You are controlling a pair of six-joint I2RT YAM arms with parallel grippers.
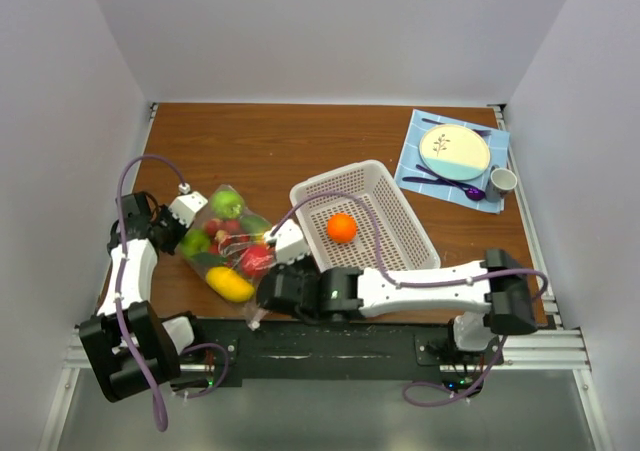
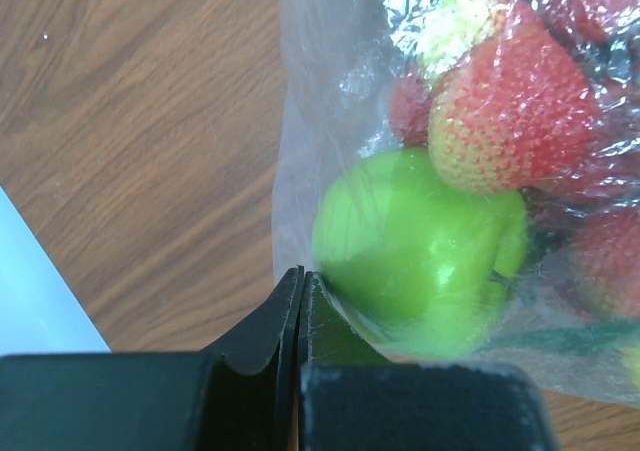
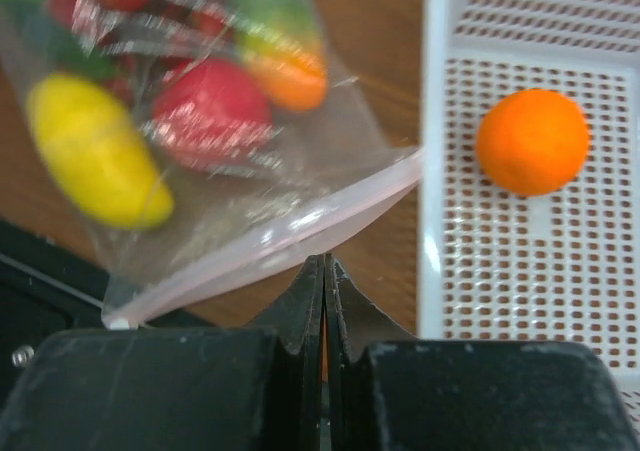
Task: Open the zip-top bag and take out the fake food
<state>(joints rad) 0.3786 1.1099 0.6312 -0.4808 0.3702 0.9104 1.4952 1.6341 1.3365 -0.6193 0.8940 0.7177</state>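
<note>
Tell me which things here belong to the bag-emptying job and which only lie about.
Job: clear plastic zip-top bag; glossy plastic fruits inside it; orange fruit in white perforated basket.
Lying about: round cream-and-blue plate; blue cloth; pale mug; purple cutlery.

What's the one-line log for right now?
left gripper: shut on zip-top bag | right gripper: shut on nothing | orange: in basket | other fruit: bagged

In the right wrist view the zip-top bag [image 3: 250,206] is blurred and cut by the top and left edges, its fake food [image 3: 210,111] mere smears of colour. The right hand [image 3: 323,262], just under the bag, pinches no plastic.
</note>
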